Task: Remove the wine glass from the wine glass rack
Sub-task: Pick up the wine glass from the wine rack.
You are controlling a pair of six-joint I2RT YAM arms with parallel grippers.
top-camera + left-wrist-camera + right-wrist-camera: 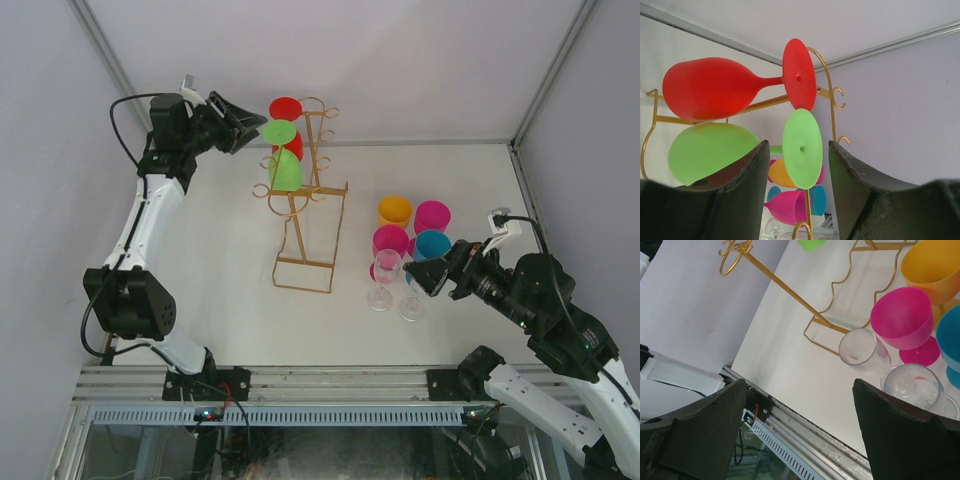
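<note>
Left tool (799,146) spread at the green glass foot (801,148), red glass (710,87) just above; right tool (799,385) spread near clear glasses (863,351).

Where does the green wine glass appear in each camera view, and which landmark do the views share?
Top external: the green wine glass hangs on the gold rack, upper middle, just under the red glass.
Left wrist: green wine glass, bowl lower left, foot at centre, under the red glass.
Right wrist: only a green sliver at the top edge.
Shared landmark: the gold rack.
</note>
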